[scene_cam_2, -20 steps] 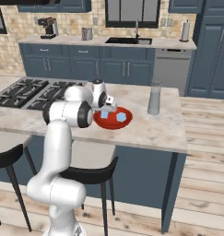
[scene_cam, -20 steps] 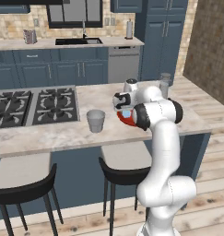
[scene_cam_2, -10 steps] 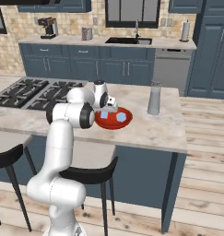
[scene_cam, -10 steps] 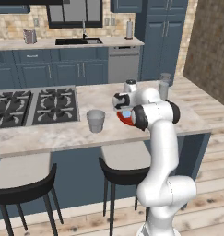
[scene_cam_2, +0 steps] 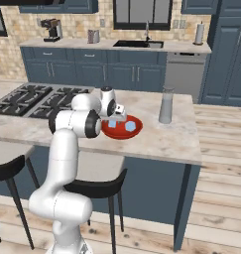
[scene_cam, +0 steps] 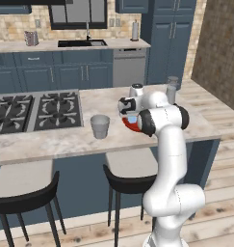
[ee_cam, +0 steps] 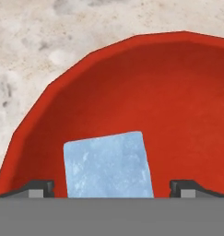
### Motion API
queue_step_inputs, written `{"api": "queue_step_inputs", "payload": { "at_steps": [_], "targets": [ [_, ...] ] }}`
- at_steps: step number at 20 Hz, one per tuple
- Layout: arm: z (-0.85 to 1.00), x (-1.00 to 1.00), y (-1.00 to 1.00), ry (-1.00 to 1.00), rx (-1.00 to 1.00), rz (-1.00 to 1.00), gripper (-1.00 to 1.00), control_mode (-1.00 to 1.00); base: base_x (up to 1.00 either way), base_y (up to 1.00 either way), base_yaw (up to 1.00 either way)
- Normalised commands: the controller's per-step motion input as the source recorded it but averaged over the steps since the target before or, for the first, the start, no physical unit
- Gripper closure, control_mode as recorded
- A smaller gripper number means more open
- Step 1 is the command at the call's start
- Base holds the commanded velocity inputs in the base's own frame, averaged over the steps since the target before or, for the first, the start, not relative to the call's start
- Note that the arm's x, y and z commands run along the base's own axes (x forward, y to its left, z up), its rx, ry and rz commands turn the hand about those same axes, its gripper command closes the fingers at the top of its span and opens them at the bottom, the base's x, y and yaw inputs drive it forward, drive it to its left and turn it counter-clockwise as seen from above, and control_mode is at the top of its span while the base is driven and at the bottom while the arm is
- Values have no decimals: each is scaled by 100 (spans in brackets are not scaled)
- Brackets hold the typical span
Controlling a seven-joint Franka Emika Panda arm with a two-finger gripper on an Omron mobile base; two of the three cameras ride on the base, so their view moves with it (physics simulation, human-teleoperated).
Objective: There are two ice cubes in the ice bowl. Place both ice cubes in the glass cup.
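Note:
The red ice bowl (scene_cam_2: 137, 132) sits on the island counter, and its inside wall (ee_cam: 168, 92) spreads across the hand view. One pale-blue ice cube (ee_cam: 109, 166) lies between my two fingertips (ee_cam: 39, 186). My gripper (ee_cam: 111, 190) is open and straddles that cube low inside the bowl. From the right base view the gripper (scene_cam_2: 115, 117) hangs over the bowl's left half above this cube (scene_cam_2: 112, 123), while the second ice cube (scene_cam_2: 130, 127) rests to its right. The grey glass cup (scene_cam: 99, 126) stands on the counter left of the bowl (scene_cam: 127, 125) and the gripper (scene_cam: 130, 114).
A tall grey shaker (scene_cam_2: 165, 105) stands on the counter beyond the bowl to the right. The black cooktop (scene_cam: 36, 108) lies on the left part of the island. Two dark stools (scene_cam: 128, 171) sit under the near counter edge.

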Motion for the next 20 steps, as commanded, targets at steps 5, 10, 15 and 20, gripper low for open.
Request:
{"api": "queue_step_inputs", "payload": {
  "at_steps": [5,10,15,20],
  "targets": [
    [-6,-3,0,0,0,0,-100,-100,0,0,0],
    [-3,0,0,0,0,0,100,-100,0,0,0],
    [7,-8,0,-2,0,0,100,-100,0,0,0],
    [91,-52,0,0,7,-5,100,-100,0,0,0]
  ]
}}
